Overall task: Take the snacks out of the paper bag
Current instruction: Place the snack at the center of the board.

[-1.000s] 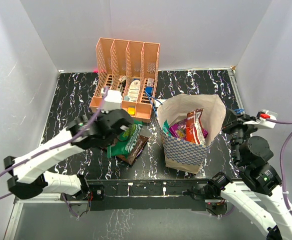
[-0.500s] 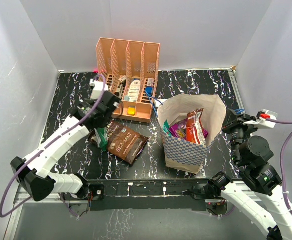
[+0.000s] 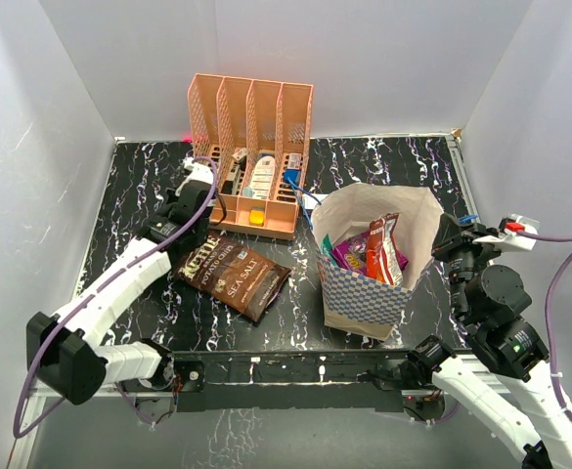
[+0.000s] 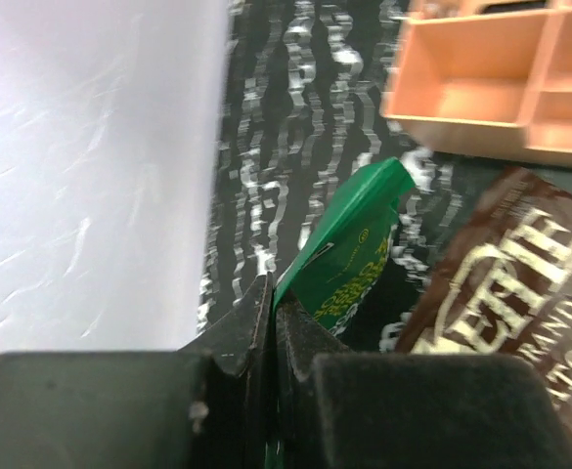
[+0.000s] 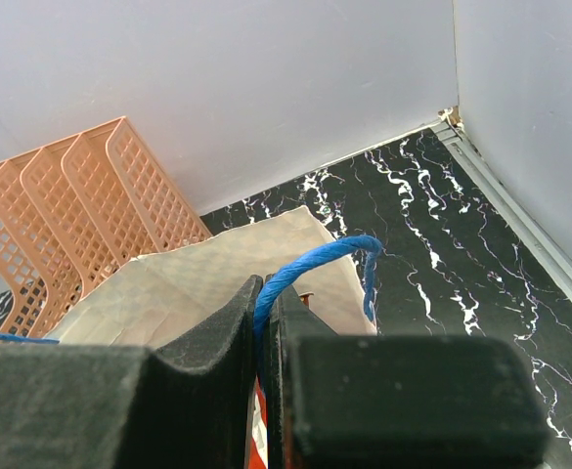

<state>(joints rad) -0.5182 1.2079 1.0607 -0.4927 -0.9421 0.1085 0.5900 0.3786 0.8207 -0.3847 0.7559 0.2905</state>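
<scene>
The checkered paper bag (image 3: 364,298) stands open at centre right, showing a red packet (image 3: 381,249) and a purple packet (image 3: 349,254) inside. My right gripper (image 3: 447,239) is at its right rim, shut on the bag's blue rope handle (image 5: 315,262); its fingertips (image 5: 268,293) pinch the rope above the cream bag wall (image 5: 198,283). My left gripper (image 3: 183,230) is shut on a green packet (image 4: 359,254), which sticks out beyond its tips (image 4: 274,298). My arm hides that packet in the top view. A dark brown "Sea Salt" packet (image 3: 232,277) lies flat on the table, also seen in the left wrist view (image 4: 501,283).
An orange perforated file rack (image 3: 251,107) (image 4: 481,88) with small items lies at the back centre, just right of my left gripper. It also shows in the right wrist view (image 5: 61,205). White walls close in the black marbled table (image 3: 139,186) on three sides.
My left arm has swung back and left from over the brown packet toward the left wall, taking the green packet along. The brown packet now lies uncovered. The right gripper barely moved.
</scene>
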